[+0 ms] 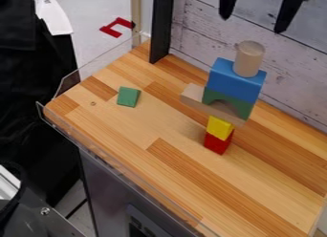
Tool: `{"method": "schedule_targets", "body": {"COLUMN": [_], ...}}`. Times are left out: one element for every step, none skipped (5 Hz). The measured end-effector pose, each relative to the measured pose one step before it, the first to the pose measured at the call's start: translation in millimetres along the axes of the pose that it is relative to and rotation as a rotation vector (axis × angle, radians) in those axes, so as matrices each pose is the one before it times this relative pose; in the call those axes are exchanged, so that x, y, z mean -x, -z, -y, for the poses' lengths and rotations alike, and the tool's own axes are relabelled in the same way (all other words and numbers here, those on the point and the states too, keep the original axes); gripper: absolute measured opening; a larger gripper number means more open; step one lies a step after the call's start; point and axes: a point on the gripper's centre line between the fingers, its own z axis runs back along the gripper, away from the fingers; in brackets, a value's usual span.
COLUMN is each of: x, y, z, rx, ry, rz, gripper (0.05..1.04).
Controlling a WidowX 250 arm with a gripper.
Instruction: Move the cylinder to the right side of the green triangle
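The plain wooden cylinder (pixel 249 59) stands upright on top of a blue block (pixel 235 80), the highest piece of a stack right of centre. At the top edge hangs my gripper (pixel 253 24), open, its two black fingers wide apart with nothing between them; in the view it appears above the cylinder. The small green piece (pixel 128 96), seemingly the triangle, lies on the tabletop at the left, apart from the stack.
Below the blue block are a green arch (pixel 239 104), a wooden plank (pixel 192 98), a yellow block (pixel 220 127) and a red block (pixel 217 143). A black post (pixel 161 28) rises at the back edge beside a plank wall (pixel 204 26).
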Motion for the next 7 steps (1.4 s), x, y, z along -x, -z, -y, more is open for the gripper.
{"method": "schedule_targets", "body": {"x": [3.40, 1.76, 2.26, -0.66, -1.67, -5.22, -4.23], "y": [9.13, 6.25, 8.57, 0.00, 1.32, 6.63, 4.61], "z": [0.65, 0.41, -1.45, 1.08, 1.09, 2.11, -0.75], "rx": [0.0058, 0.0022, 0.0010, 0.0047, 0.0047, 0.0065, 0.0224], "ry": [-0.0094, -0.0124, -0.0140, 0.0016, 0.0073, 0.0051, -0.0065], "rz": [-0.0305, -0.0225, -0.0232, 0.0078, 0.0030, -0.0057, 0.0013], "gripper": [1.000, 1.000, 1.000, 1.000, 1.000, 1.000, 0.960]}}
